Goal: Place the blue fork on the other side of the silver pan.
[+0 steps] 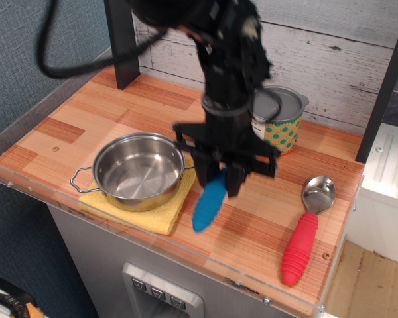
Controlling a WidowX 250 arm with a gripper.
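The blue fork [209,201] hangs by its upper end from my gripper [219,177], which is shut on it. Its ribbed blue handle points down and left, lifted above the counter; the tines are hidden between the fingers. The silver pan [138,170] sits on a yellow cloth [160,216] at the counter's front left, just left of the fork. The gripper is right beside the pan's right handle.
A red-handled silver spoon [304,233] lies at the front right. A patterned tin can [281,120] with a grey lid stands at the back, behind the arm. A clear acrylic rim [186,246] borders the counter's front edge. A dark post [123,43] stands back left.
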